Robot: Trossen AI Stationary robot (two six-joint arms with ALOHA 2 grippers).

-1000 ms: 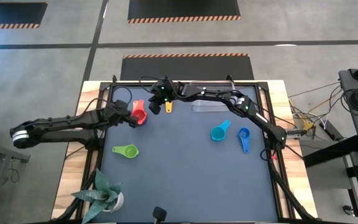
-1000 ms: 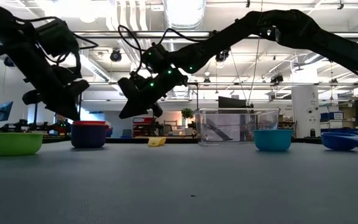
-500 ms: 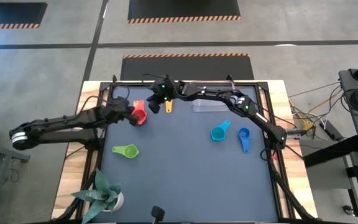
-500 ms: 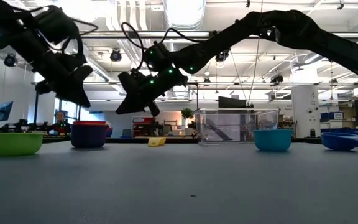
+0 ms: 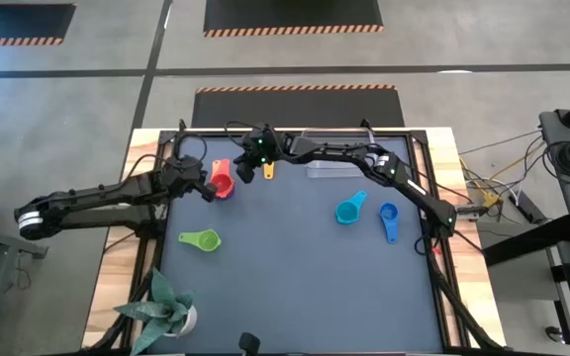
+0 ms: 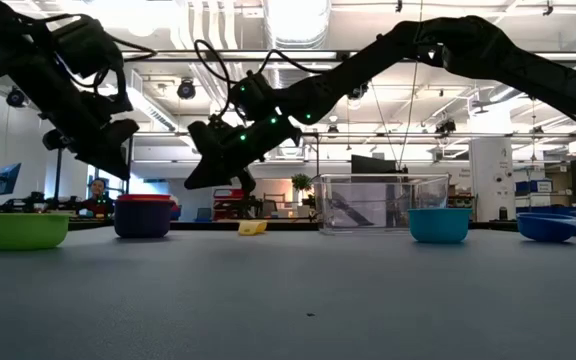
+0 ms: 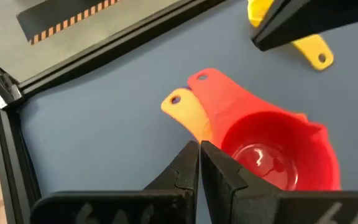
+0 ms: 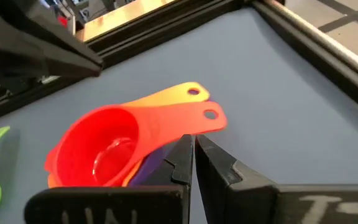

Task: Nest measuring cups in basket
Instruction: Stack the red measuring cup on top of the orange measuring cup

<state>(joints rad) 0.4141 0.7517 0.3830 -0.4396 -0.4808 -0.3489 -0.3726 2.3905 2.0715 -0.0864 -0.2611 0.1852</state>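
At the far left part of the dark surface (image 5: 295, 267), a partial stack has been built: the red cup (image 5: 223, 182) sits nested on top of an orange one, with a purple cup (image 8: 151, 163) showing underneath in the right wrist view. The left tool (image 5: 206, 190) hovers just beside this stack, clenched and grasping nothing; the right tool (image 5: 248, 170) hangs above and just beyond it, also clenched and empty. The yellow cup (image 5: 267, 170) lies loose near the right tool. The green cup (image 5: 202, 239) rests alone nearer the front left, while the cyan cup (image 5: 349, 209) and blue cup (image 5: 389, 220) lie side by side toward the right. The clear basket (image 6: 380, 203) stands at the far edge, and it looks empty. By my reading the job is less than half done: three cups are nested, four remain scattered, and the stack must yet go into the basket.
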